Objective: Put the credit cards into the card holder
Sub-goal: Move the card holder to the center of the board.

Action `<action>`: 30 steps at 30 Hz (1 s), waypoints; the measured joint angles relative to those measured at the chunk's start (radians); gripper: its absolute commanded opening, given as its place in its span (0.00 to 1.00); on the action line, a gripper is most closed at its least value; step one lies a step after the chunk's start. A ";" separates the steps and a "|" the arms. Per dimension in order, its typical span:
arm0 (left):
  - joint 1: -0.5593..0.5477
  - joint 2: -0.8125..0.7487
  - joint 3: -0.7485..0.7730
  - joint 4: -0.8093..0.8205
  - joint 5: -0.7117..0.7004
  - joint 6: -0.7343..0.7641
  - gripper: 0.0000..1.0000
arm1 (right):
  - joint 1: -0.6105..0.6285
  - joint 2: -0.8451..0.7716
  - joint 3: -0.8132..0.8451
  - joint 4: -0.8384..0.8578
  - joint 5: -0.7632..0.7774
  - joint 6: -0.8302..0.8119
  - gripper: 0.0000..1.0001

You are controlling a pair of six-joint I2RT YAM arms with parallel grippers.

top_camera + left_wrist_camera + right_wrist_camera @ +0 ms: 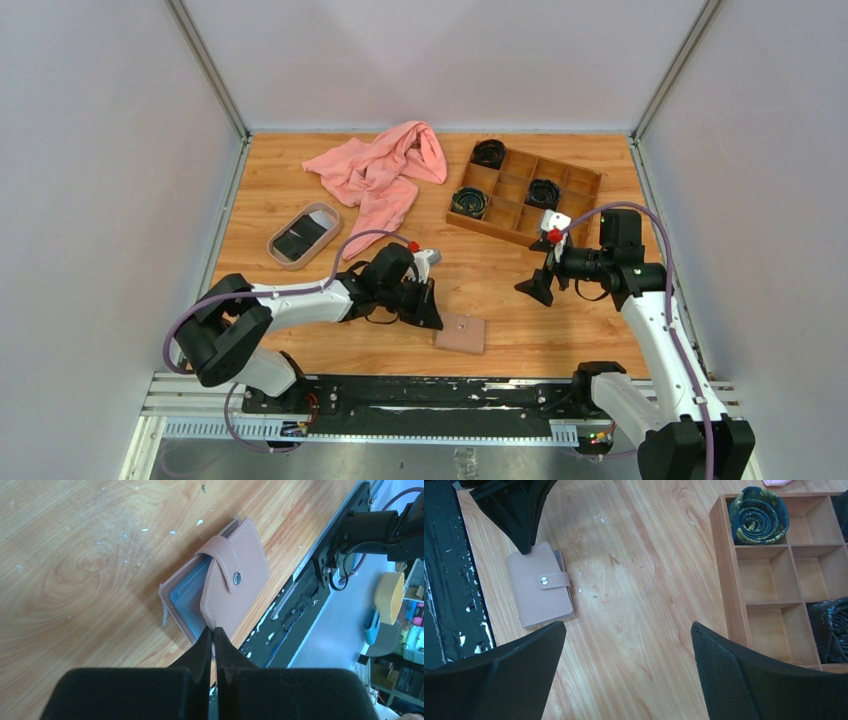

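Observation:
The tan-pink card holder (460, 333) lies near the table's front edge, folded with its snap strap fastened. In the left wrist view (247, 555) its side gapes a little and shows the grey-blue lining. My left gripper (430, 312) is shut, and its tips (214, 631) rest at the holder's near corner with nothing visibly between them. The holder also shows in the right wrist view (541, 585). My right gripper (536, 288) is open and empty (626, 625) over bare wood to the holder's right. Dark credit cards (300, 238) lie in the oval tray at the left.
The oval beige-rimmed tray (327, 213) stands at the left. A pink cloth (385, 170) lies at the back. The brown wooden compartment box (575, 178) at the back right holds rolled dark items (758, 515). The black rail (295, 605) runs just past the holder.

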 measured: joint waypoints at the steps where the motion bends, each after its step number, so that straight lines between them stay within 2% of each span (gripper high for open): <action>1: -0.006 0.002 0.000 0.007 -0.005 -0.007 0.00 | 0.000 0.000 0.000 0.000 -0.002 -0.002 1.00; 30: -0.083 0.032 -0.030 0.169 -0.136 -0.161 0.00 | 0.005 -0.005 -0.007 -0.051 -0.055 -0.077 0.99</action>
